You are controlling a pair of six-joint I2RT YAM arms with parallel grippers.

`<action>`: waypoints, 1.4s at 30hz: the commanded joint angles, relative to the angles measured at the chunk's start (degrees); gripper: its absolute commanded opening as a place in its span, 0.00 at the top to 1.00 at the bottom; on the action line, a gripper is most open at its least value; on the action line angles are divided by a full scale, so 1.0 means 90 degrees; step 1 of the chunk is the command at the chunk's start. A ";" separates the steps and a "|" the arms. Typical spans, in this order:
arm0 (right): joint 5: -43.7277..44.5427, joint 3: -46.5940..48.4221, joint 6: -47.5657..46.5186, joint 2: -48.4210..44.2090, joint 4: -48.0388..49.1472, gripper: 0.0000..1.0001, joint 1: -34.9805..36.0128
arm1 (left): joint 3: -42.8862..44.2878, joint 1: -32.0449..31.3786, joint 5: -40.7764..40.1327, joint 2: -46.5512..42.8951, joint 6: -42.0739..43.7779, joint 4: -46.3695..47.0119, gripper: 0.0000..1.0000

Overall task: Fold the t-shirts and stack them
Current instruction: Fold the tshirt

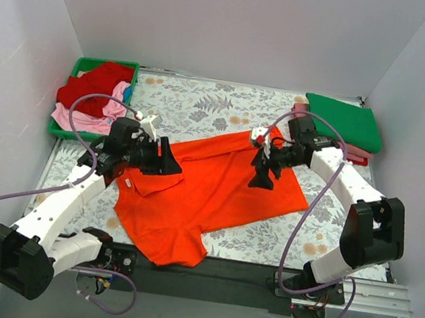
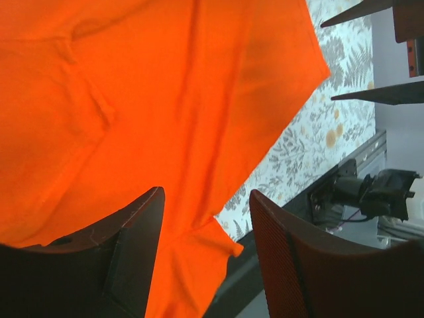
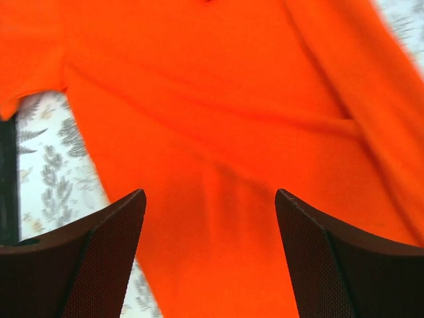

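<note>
The bright orange t-shirt [image 1: 208,190] lies spread and slightly rumpled on the floral table cover, collar towards the left. My left gripper [image 1: 170,162] is open and empty, well above the shirt's collar end. In the left wrist view [image 2: 205,218] its fingers straddle orange cloth [image 2: 165,99] near a sleeve corner. My right gripper [image 1: 261,179] is open and empty above the shirt's right part. The right wrist view [image 3: 211,199] shows orange cloth [image 3: 218,112] below its jaws. Red and light pink shirts [image 1: 94,97] lie heaped in a tray. A folded green shirt [image 1: 346,119] tops a stack at the back right.
The green plastic tray [image 1: 55,129] stands at the back left corner. White walls close in the left, back and right. The floral table cover [image 1: 197,101] shows behind the orange shirt. A black rail [image 1: 242,279] runs along the near edge by the arm bases.
</note>
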 commanded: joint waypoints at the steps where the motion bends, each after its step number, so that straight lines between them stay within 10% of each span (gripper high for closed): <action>1: -0.0459 -0.0743 -0.0479 -0.0439 -0.0227 0.16 0.0017 | -0.0020 -0.0528 -0.0393 -0.0111 -0.0192 -0.0437 0.48; 10: -0.0166 -0.1371 0.0106 -0.0383 0.0007 0.18 -0.0295 | -0.0226 -0.1633 -0.1146 0.0475 -0.0671 -0.0087 0.54; 27: 0.0225 -0.1547 0.0478 -0.0216 0.0417 0.22 -0.0656 | 0.0996 -0.1673 -0.2582 0.2097 0.0188 0.0265 0.53; 42: 0.0821 0.0313 0.1464 0.1108 0.0710 0.45 -0.0656 | 0.0342 0.0299 -0.2786 0.0604 0.0374 0.0470 0.57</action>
